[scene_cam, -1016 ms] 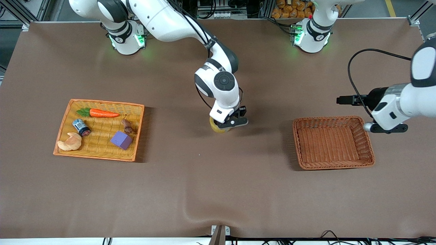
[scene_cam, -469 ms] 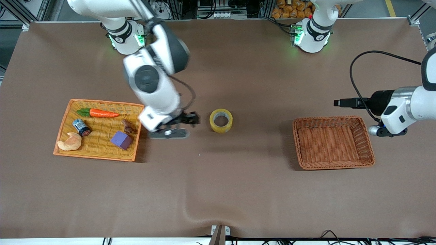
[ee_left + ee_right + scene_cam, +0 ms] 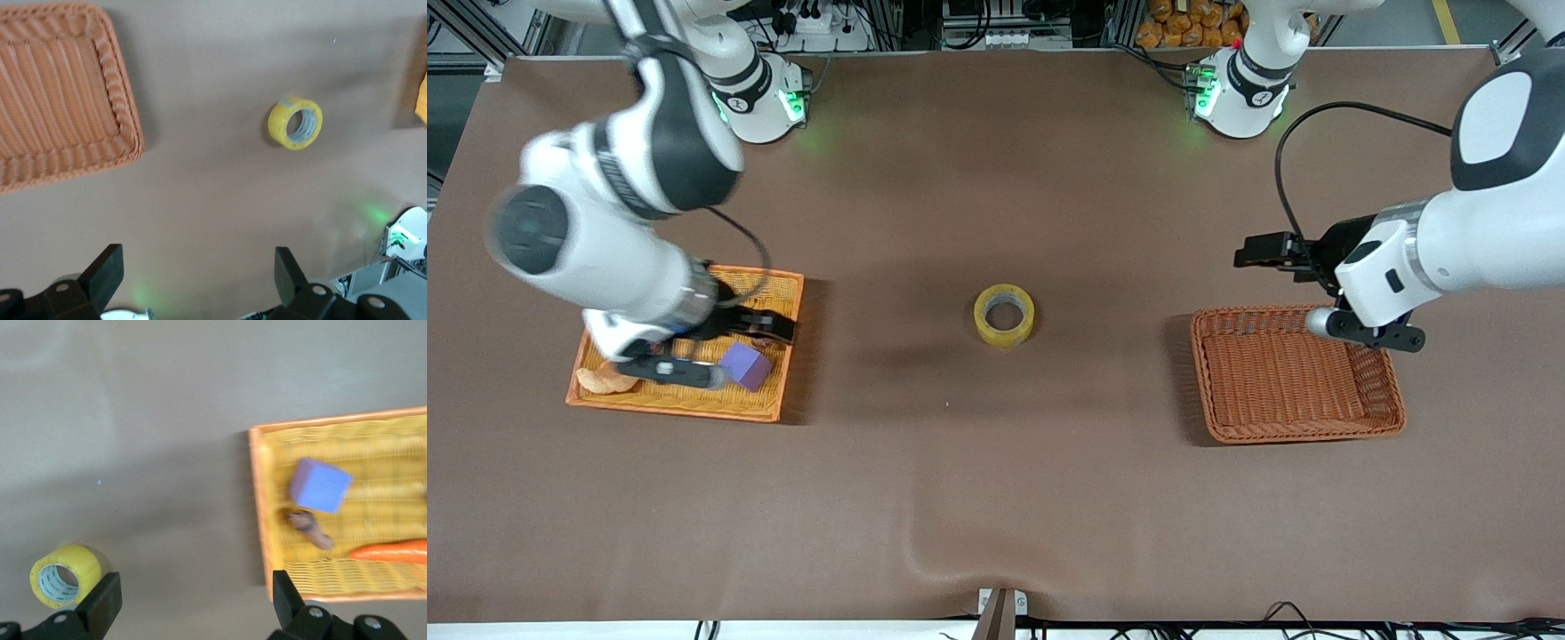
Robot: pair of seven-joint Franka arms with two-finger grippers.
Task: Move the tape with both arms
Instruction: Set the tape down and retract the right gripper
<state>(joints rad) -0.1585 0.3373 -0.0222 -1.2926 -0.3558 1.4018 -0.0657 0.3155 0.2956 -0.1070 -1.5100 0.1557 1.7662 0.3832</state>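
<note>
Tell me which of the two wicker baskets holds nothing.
The deep reddish-brown wicker basket toward the left arm's end of the table; the flat orange-yellow wicker tray holds a purple cube and toy foods.

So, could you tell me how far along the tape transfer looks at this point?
Done: the tape lies on the table midway between the yellow tray and the brown basket, free of both arms. In hand: nothing; the right gripper hangs open over the tray, and the left gripper is open above the basket's edge. Left: the left arm must grasp the tape and presumably put it in the basket.
</note>
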